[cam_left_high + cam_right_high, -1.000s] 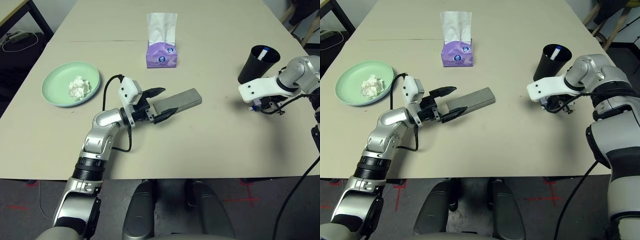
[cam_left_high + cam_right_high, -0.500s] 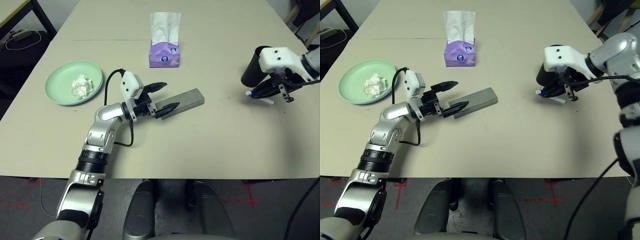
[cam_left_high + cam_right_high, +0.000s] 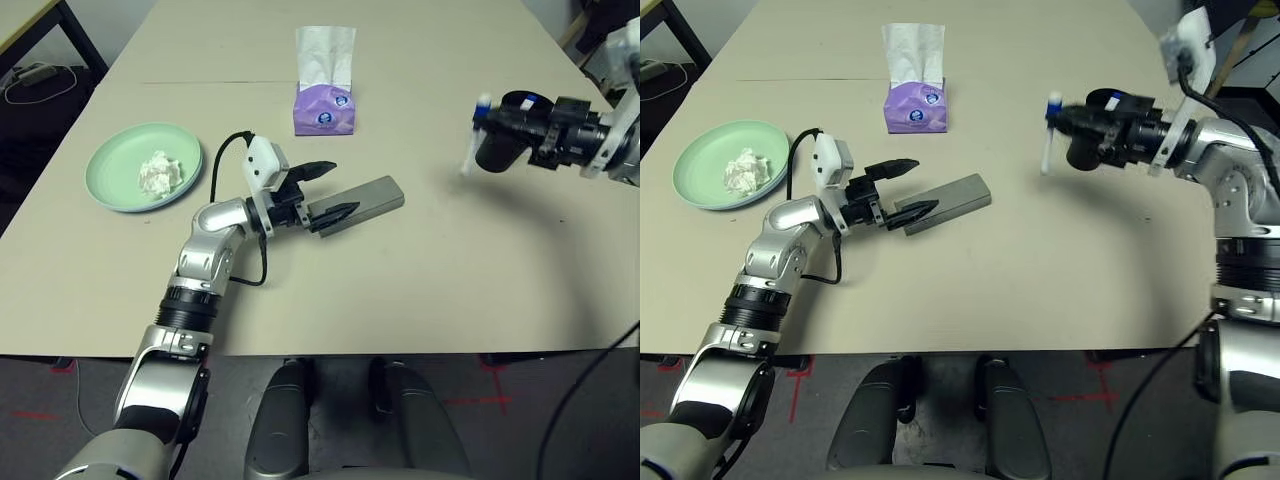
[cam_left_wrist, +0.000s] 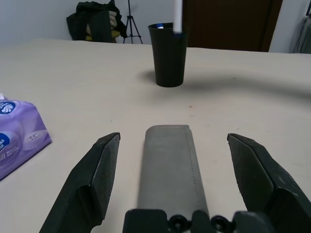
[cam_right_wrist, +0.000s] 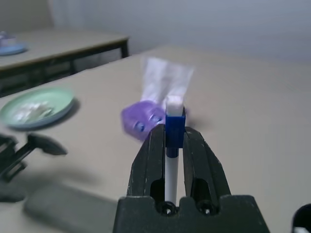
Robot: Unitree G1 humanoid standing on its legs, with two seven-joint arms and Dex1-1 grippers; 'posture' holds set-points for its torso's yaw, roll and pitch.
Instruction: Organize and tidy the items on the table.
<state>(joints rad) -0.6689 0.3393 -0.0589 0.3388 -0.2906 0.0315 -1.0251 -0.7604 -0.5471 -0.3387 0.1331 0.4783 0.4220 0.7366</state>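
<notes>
Both forearms are jointed silver metal with black ribbed collars. Each wrist carries a white plastic camera block fed by a looping black cable, ahead of a black two-fingered left tool (image 3: 322,190) and right tool (image 5: 173,138).

My wide, pale beige bench (image 3: 420,290) carries a grey oblong glasses case (image 3: 362,201) lying flat between the spread fingers of my left end effector (image 3: 328,192). Left of that end effector sits a pale green round plate (image 3: 112,181); beyond it stands a purple tissue box (image 3: 323,108). A black cup (image 4: 168,54) stands farther off.
</notes>
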